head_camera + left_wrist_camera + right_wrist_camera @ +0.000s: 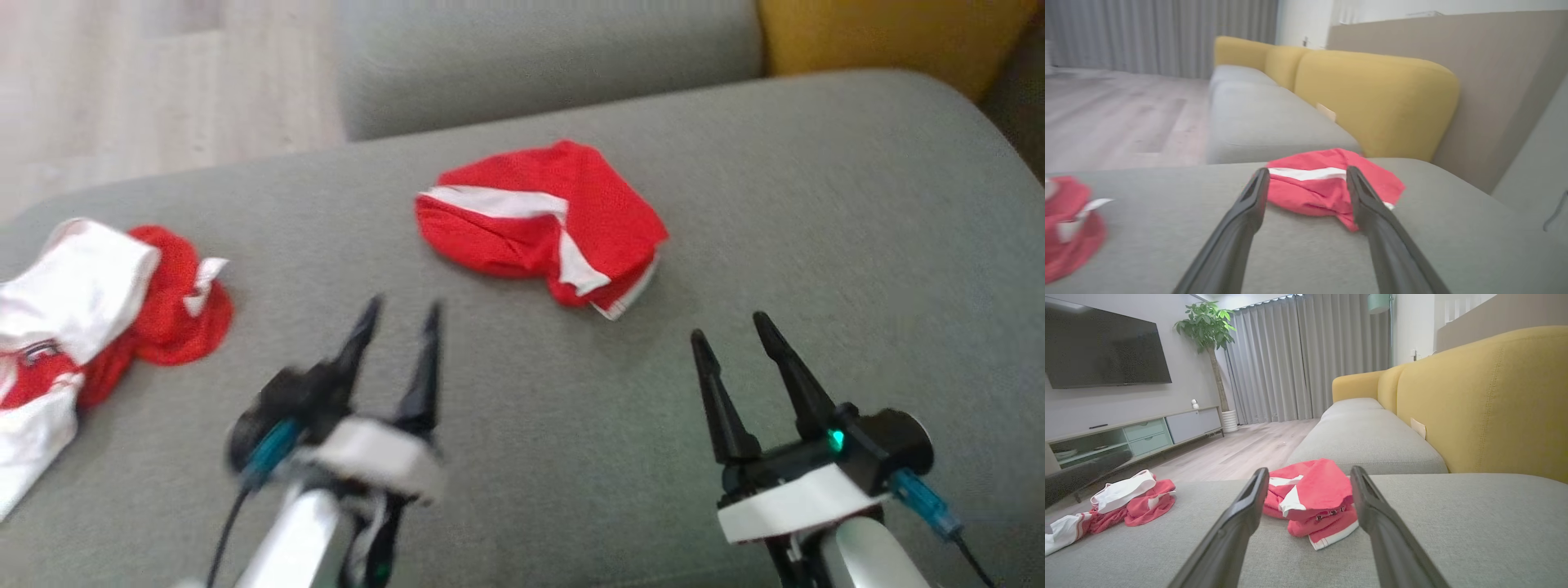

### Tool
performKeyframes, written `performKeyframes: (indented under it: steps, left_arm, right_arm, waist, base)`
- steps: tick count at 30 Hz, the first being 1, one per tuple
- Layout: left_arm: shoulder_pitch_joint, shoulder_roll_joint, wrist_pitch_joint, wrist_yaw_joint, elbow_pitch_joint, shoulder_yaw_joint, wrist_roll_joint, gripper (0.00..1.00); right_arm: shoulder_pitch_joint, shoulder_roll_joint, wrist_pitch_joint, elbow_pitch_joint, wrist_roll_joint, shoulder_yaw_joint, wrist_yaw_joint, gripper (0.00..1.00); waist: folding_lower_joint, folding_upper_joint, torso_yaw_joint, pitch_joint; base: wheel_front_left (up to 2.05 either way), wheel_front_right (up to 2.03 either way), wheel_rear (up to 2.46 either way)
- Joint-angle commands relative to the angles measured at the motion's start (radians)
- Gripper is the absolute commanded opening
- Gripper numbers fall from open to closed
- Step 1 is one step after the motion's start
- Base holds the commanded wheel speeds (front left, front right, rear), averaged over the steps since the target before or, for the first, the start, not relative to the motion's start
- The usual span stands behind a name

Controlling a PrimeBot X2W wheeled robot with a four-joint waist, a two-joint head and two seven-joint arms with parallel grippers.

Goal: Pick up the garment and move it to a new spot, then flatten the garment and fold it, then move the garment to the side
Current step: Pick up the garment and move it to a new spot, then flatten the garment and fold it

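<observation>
The garment (543, 224), red mesh with white stripes, lies folded in a loose bundle in the middle of the grey sofa seat (522, 457). My left gripper (405, 306) hovers short of it to the lower left, blurred, jaws open and empty. My right gripper (728, 327) hangs to the garment's lower right, also open and empty. In the left wrist view the garment (1323, 190) shows beyond the spread fingers of the left gripper (1307, 170). The right wrist view has the garment (1310, 498) just past the right gripper (1309, 469).
A second heap of red and white clothing (98, 327) lies at the seat's left edge (1126, 498). A yellow backrest (1486, 400) runs along the right side. Beyond the seat's far edge are another grey cushion (539, 57) and wooden floor (163, 82).
</observation>
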Motion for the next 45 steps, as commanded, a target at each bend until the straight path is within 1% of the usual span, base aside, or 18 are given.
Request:
performKeyframes:
  steps: [1, 5, 8, 9, 10, 12, 14, 17, 20, 34, 45]
  left_arm:
    - [-0.016, 0.016, -0.012, 0.005, -0.049, 0.050, 0.017, 1.00]
    - [0.145, 0.024, -0.012, 0.019, -0.167, 0.190, 0.084, 1.00]
    - [0.248, 0.023, -0.012, 0.013, -0.224, 0.279, 0.133, 1.00]
    - [0.277, 0.020, -0.012, 0.009, -0.235, 0.306, 0.140, 1.00]
    - [0.327, 0.009, -0.012, -0.006, -0.254, 0.357, 0.144, 1.00]
    - [0.369, 0.004, -0.012, -0.029, -0.264, 0.389, 0.173, 1.00]
    - [0.404, 0.005, -0.012, -0.043, -0.263, 0.408, 0.223, 1.00]
    - [0.441, 0.003, -0.012, -0.044, -0.267, 0.415, 0.291, 1.00]
    - [0.463, -0.003, -0.012, -0.035, -0.273, 0.410, 0.323, 1.00]
    - [0.469, -0.018, -0.012, -0.025, -0.268, 0.382, 0.345, 1.00]
    - [0.454, -0.021, -0.012, -0.014, -0.254, 0.359, 0.352, 1.00]
  right_arm:
    - [-0.012, 0.005, -0.002, -0.025, 0.005, 0.013, -0.001, 1.00]
    - [0.027, 0.005, -0.002, -0.020, 0.011, -0.012, -0.001, 1.00]
    - [0.050, 0.005, -0.002, -0.015, 0.009, -0.018, -0.001, 1.00]
    - [0.056, 0.005, -0.002, -0.015, 0.009, -0.022, -0.001, 1.00]
    - [0.065, 0.005, -0.002, -0.013, 0.010, -0.026, -0.001, 1.00]
    - [0.074, 0.005, -0.002, -0.011, 0.010, -0.031, -0.001, 1.00]
    - [0.083, 0.005, -0.002, -0.007, 0.007, -0.034, -0.001, 1.00]
    - [0.095, 0.005, -0.002, 0.001, 0.001, -0.042, -0.001, 1.00]
    - [0.107, 0.005, -0.002, 0.016, -0.008, -0.038, -0.001, 1.00]
    - [0.127, 0.005, -0.002, 0.051, 0.002, -0.023, -0.001, 1.00]
    - [0.125, 0.005, -0.002, 0.056, 0.004, -0.027, -0.001, 1.00]
  waist:
    - [0.0000, -0.0001, 0.053, -0.049]
    - [0.0000, -0.0001, 0.097, -0.076]
    - [0.0000, -0.0001, 0.121, -0.090]
    - [0.0000, -0.0001, 0.128, -0.093]
    - [0.0000, -0.0001, 0.139, -0.101]
    - [0.0000, -0.0001, 0.147, -0.110]
    - [0.0000, -0.0001, 0.152, -0.118]
    - [0.0000, -0.0001, 0.155, -0.125]
    - [0.0000, -0.0001, 0.154, -0.131]
    - [0.0000, -0.0001, 0.131, -0.138]
    - [0.0000, -0.0001, 0.132, -0.138]
  base:
    - [0.00, 0.00, 0.00]
    - [0.00, 0.00, 0.00]
    - [0.00, 0.00, 0.00]
    - [0.00, 0.00, 0.00]
    - [0.00, 0.00, 0.00]
    - [0.00, 0.00, 0.00]
    - [0.00, 0.00, 0.00]
    - [0.00, 0.00, 0.00]
    - [0.00, 0.00, 0.00]
    - [0.00, 0.00, 0.00]
    - [0.00, 0.00, 0.00]
